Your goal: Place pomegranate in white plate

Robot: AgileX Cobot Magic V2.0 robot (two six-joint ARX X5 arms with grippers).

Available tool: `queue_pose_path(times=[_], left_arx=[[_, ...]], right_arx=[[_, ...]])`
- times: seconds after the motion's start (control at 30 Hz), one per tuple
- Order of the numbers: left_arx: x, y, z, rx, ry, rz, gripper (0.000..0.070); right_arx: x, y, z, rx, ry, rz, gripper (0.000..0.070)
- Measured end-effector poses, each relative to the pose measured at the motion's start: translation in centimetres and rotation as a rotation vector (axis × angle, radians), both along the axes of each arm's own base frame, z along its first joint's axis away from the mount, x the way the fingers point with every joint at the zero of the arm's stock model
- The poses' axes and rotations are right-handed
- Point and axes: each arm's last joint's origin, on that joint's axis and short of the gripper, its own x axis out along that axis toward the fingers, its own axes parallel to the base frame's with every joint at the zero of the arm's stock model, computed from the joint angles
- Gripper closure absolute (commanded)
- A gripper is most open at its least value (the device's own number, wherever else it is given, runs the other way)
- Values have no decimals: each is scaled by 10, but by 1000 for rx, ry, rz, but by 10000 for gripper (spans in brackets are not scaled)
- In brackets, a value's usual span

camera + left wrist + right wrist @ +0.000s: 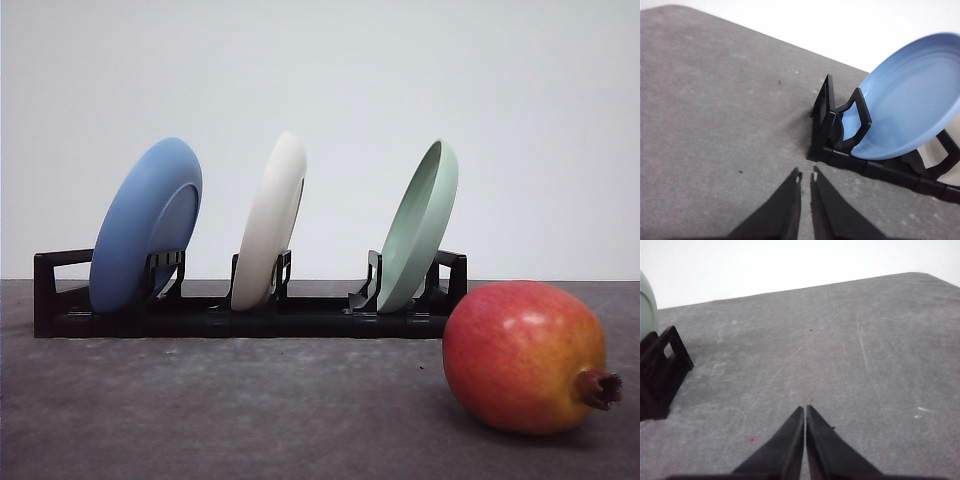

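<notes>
While the pomegranate [525, 356] lies untouched on the tabletop [200, 410], the white plate [270, 222] waits racked; both jaws pressed together, nothing done.

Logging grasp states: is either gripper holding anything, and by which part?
Nothing is held. Left gripper and right gripper are shut and empty; the pomegranate lies on the table.

Even soft light, faint shadows (slightly grainy).

Cut-offs and occlusions
Blue plate [912, 100] clipped at frame edge beyond left gripper [806, 176]; pale green plate [647, 305] mostly cropped beside right gripper [805, 410]; rack [250, 315] hides plate bottoms.
</notes>
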Motion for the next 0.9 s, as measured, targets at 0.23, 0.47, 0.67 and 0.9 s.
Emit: queue_pose_path(times=[0.23,0.47,0.67,0.9], left_arx=[[-1,0,6,-71,-8,11,690],[-5,-1,24,-127,-44,-10,690],[-11,-1,51,-129,-81,-13,690],[-16,-2,86,-106,-64,-41,690]], right_arx=[[-1,0,7,29,-22,3,700],[-7,1,37,27,-108,4,700],[-15,1,61,39,-170,4,700],[-23,3,95,44,-161,45,700]])
